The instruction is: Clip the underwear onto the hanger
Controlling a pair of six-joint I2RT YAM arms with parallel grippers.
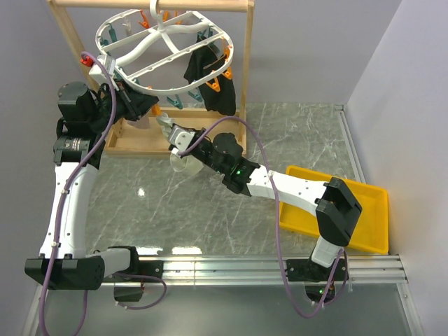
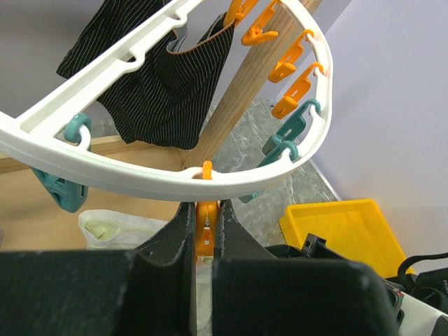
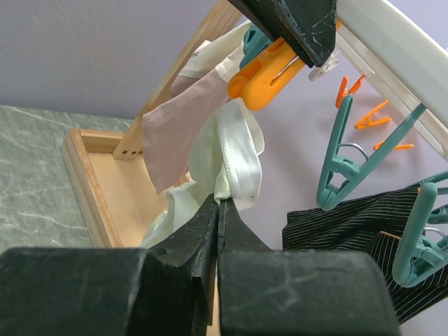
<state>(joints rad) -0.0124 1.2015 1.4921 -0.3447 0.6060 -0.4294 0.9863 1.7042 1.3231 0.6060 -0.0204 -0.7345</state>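
The white hanger point(image 1: 162, 50) hangs from the wooden rack, ringed with teal and orange clips. My left gripper point(image 2: 205, 212) is shut on an orange clip point(image 2: 205, 234) under the hanger's rim point(image 2: 175, 183); from above it sits at the hanger's near edge point(image 1: 152, 109). My right gripper point(image 3: 221, 203) is shut on a fold of the cream underwear point(image 3: 236, 155), held up just beneath that orange clip point(image 3: 269, 75). I cannot tell whether the clip bites the fabric. The rest of the underwear point(image 1: 183, 164) hangs below the right gripper point(image 1: 168, 128).
A black striped garment point(image 2: 157, 87) is clipped to the hanger's right side. A beige-pink cloth point(image 3: 183, 126) hangs beside the underwear. The wooden rack's base point(image 1: 140, 143) stands behind the grippers. A yellow tray point(image 1: 367, 210) lies at the right.
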